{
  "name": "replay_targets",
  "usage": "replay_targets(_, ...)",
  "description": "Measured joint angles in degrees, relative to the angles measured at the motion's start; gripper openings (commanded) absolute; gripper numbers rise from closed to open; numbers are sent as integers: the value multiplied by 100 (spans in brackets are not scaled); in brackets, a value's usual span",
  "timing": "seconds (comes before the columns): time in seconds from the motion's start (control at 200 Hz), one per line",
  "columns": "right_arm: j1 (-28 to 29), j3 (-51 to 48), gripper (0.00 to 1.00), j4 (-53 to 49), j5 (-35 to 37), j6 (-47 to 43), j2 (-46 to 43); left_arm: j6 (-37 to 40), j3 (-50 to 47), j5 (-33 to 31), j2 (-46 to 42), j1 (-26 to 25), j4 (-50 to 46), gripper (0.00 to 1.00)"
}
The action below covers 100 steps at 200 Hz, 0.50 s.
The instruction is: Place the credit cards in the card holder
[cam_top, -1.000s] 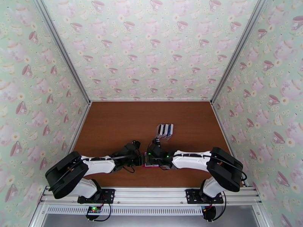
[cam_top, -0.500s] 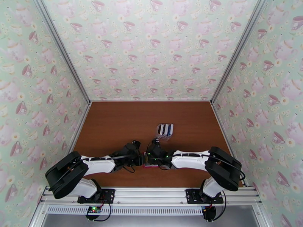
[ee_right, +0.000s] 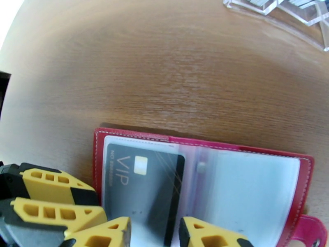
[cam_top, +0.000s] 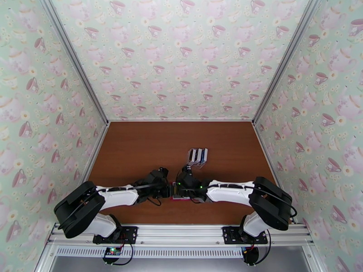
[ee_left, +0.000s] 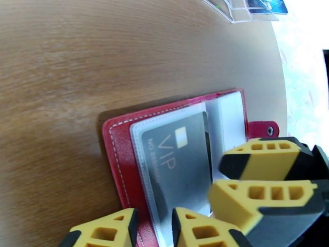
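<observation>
Lying open on the brown table near its front edge, the red card holder keeps a black card marked VIP in its clear pocket. The left gripper has its jaws partly spread at the holder's outer edge. The right gripper, jaws also apart, hangs over the card; perhaps it touches the pocket. Other credit cards stand in a clear rack further back.

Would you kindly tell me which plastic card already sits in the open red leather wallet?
The black VIP card, inside a clear sleeve; the others stand in the clear rack.
</observation>
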Motion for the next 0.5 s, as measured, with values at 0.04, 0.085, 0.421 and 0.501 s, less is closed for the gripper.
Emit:
replay_targets(0.04,-15,2,39,-35,2,-4,-37,37,26,-2,-11,2,-66,32)
replay_targets(0.085,-42,2,39,-76,4,-20,-74,50,55,-4,-31,11,-155,32)
replay_targets(0.421,-348,42,40,-356,107,-282,-254,282,396,-153,-37,76,-809,37)
replay_targets(0.501,-439,44,39,-363,107,-332,-254,330,472,-155,-37,96,-901,38)
